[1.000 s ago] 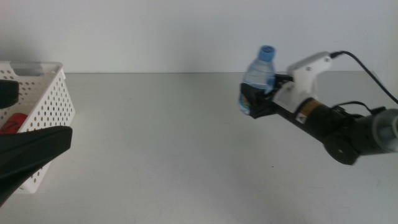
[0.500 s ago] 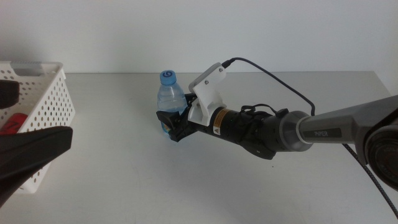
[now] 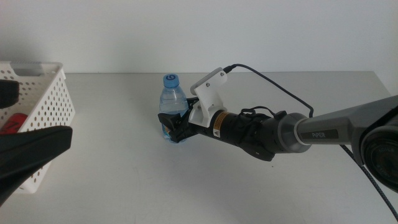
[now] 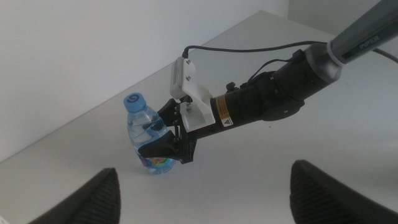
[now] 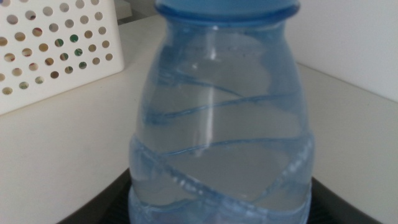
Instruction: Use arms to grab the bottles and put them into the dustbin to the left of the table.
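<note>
Water bottle (image 3: 172,107) now stands near table (image 3: 124,168) centre, clamped low on its body between the jaws of the right gripper (image 3: 175,126). One second ago it was held aloft out at 3 o'clock; half a second ago it was already near this spot, then lowered slightly. Judgement: it is being set down mid-table, to be left standing there. Long axis vertical, blue cap up, base at or just above the surface. Left gripper (image 4: 199,196) waits at 8 o'clock, jaws spread wide, empty.
</note>
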You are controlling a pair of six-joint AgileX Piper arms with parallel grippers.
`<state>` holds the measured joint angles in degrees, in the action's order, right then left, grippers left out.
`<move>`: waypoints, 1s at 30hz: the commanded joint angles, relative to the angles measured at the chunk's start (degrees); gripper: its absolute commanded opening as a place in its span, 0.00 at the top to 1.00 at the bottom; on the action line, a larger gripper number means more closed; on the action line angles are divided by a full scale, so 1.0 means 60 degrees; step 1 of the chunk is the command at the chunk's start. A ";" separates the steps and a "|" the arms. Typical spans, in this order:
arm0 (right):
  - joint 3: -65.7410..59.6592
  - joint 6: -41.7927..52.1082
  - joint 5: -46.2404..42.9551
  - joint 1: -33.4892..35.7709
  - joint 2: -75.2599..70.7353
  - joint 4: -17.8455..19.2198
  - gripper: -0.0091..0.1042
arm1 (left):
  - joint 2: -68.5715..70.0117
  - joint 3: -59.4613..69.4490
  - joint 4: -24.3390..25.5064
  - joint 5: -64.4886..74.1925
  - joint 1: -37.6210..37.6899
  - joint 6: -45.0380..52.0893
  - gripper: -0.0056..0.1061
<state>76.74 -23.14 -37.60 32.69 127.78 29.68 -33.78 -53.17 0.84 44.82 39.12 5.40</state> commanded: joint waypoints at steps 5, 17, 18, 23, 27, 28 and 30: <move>-0.0317 -0.0939 -0.0570 -0.0017 -0.0933 0.0370 0.26 | -0.0104 -0.0232 0.0003 -0.0761 0.0055 -0.0116 0.11; -0.2657 -0.1746 0.0336 -0.0028 -0.3986 0.1104 0.15 | -0.0104 -0.0232 0.0003 -0.0761 0.0055 -0.0116 0.11; -0.2919 -0.2139 0.0581 -0.0028 -0.4452 0.1309 0.16 | -0.0104 -0.0232 0.0003 -0.0761 0.0055 -0.0116 0.11; -0.4032 -0.3896 0.1934 -0.0028 -0.6729 0.2956 0.23 | -0.0104 -0.0232 0.0003 -0.0761 0.0055 -0.0116 0.11; -0.4636 -0.5991 0.2821 -0.0028 -0.8452 0.4688 0.27 | -0.0104 -0.0232 0.0003 -0.0761 0.0055 -0.0116 0.11; -0.4759 -0.6493 0.3005 -0.0028 -0.8815 0.5125 0.28 | -0.0104 -0.0232 0.0003 -0.0761 0.0055 -0.0116 0.11; -0.4969 -0.7244 0.3185 -0.0028 -0.9328 0.5805 0.28 | -0.0104 -0.0232 0.0003 -0.0761 0.0055 -0.0116 0.11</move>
<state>46.47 -62.41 -17.89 32.76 76.13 60.70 -33.78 -53.17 0.84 44.70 39.12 5.40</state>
